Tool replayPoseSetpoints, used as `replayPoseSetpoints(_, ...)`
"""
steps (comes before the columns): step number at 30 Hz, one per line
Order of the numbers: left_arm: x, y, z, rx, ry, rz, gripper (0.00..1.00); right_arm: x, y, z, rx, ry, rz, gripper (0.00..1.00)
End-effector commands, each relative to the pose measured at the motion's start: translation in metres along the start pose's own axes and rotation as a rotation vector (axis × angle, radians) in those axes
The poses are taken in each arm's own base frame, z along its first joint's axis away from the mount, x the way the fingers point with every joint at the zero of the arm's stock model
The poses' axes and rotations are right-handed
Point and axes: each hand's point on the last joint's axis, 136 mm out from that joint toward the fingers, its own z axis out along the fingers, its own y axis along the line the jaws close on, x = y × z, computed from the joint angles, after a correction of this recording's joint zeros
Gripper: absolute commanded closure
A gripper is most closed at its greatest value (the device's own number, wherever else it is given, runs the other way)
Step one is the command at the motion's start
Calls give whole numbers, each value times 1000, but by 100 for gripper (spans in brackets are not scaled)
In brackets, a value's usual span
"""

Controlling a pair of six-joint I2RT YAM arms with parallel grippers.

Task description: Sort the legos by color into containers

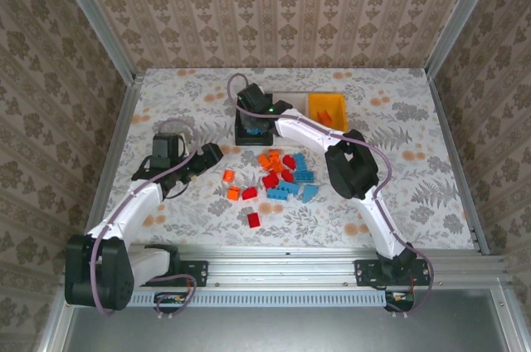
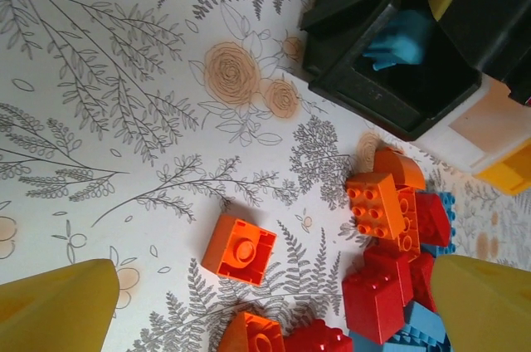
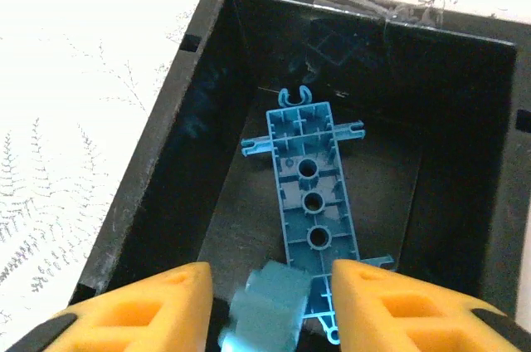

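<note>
Floral-print table [image 1: 431, 169], glossy black bin [image 3: 182, 119], studded plastic legos [image 2: 377, 202]

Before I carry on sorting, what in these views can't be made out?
1. What the white bin holds: the right arm covers most of it in the top view, and the frame edge cuts it in the left wrist view.
2. The light-blue brick between the right gripper fingers: blurred and cut by the bottom edge in the right wrist view; resting or mid-air, unclear.
3. The brick pile count: overlapping, too small in the top view.

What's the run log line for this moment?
left gripper: open, over loose legos | right gripper: open over black bin, light blue brick between its fingers | light blue plate in bin
</note>
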Motion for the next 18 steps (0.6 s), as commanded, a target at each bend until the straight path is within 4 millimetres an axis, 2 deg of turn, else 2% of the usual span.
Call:
replayPoseSetpoints(1,-1,-8,3,49,15,-11,2,-16,6,-25,-17,-17,-41,51)
replayPoseSetpoints(5,5,-12,7,57,38,3,2,-32,14,-69,-52,-92,-42,50)
replayPoseSetpoints(7,13,-13,9,41,54,27,2,-27,14,-87,-69,-109,-37,51)
replayPoseSetpoints(9,21,-7,10,-10,62,58,3,-7,17,-101,-92,-91,-24,53)
replayPoseSetpoints(13,30,20,8,-138,30,74,7,51,36,-117,-134,-15,-63,54)
replayPoseSetpoints(18,40,39,3,-215,29,77,9,120,66,-134,-181,69,-183,42)
